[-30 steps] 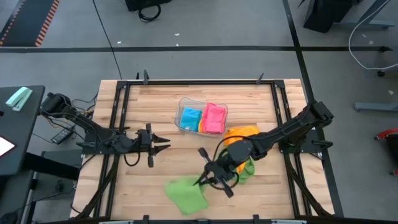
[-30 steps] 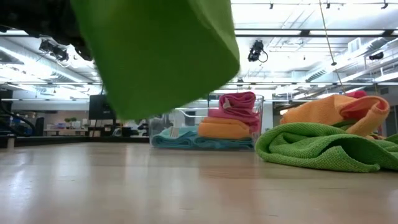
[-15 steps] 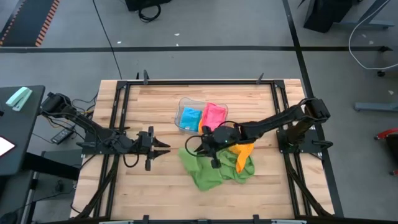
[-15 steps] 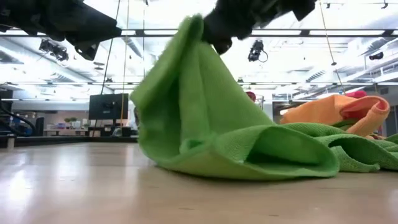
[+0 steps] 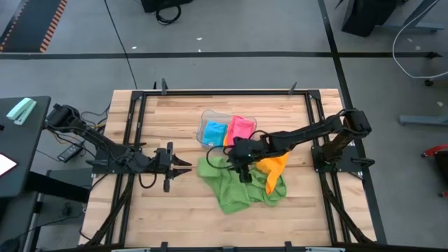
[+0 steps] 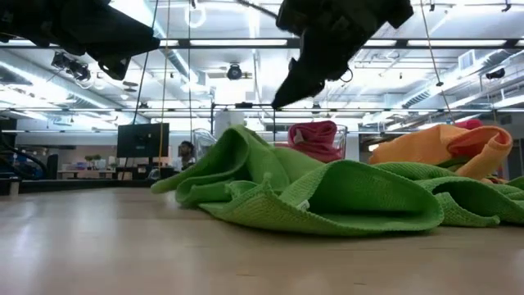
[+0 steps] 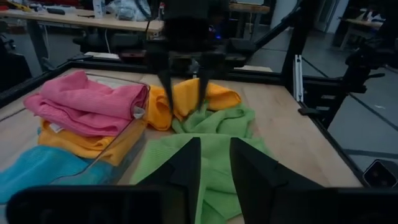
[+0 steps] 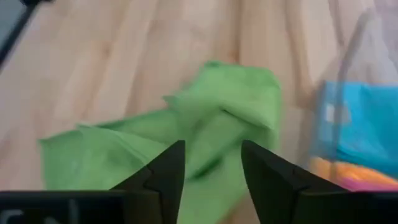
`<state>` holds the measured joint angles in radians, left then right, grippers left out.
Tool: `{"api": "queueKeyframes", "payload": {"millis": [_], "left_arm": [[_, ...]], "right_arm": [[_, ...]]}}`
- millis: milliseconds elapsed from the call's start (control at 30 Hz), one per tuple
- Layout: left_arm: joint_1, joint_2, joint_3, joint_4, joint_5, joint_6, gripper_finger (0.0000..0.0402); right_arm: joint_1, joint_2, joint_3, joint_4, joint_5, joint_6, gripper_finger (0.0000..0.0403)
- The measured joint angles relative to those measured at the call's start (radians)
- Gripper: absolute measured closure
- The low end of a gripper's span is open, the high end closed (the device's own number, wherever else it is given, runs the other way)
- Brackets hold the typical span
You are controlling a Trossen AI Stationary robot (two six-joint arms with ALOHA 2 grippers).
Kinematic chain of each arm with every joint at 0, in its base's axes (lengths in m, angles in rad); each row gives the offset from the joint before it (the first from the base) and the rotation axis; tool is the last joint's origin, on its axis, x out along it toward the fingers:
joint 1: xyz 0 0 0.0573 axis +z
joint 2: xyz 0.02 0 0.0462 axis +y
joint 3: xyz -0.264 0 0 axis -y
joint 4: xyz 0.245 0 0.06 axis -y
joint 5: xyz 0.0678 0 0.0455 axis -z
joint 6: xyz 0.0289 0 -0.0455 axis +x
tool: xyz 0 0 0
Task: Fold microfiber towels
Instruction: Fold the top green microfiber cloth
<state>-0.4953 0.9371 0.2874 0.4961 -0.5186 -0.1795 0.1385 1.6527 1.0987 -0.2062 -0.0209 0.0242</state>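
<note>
A rumpled green microfiber towel (image 6: pixel 327 192) is lying spread across the pale wooden tabletop (image 6: pixel 123 246), its folds rising to a soft ridge toward the left. A dark two-finger right gripper (image 6: pixel 288 92) is hanging just above that ridge, its jaws parted and holding nothing. An orange microfiber towel (image 6: pixel 446 147) is sitting bunched behind the green one on the right. A pink microfiber towel (image 6: pixel 315 138) is showing farther back. A second dark arm (image 6: pixel 82 29) is occupying the upper left corner.

Bright overhead light, blurred right-wrist view
</note>
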Motion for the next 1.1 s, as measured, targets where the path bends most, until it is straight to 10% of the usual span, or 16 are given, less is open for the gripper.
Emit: {"api": "queueKeyframes", "payload": {"millis": [1100], "left_arm": [[0.016, 0.0, -0.001, 0.003, 0.0, -0.019, 0.0326]], "right_arm": [[0.177, 0.337, 0.02, 0.127, 0.239, -0.016, 0.0232]]}}
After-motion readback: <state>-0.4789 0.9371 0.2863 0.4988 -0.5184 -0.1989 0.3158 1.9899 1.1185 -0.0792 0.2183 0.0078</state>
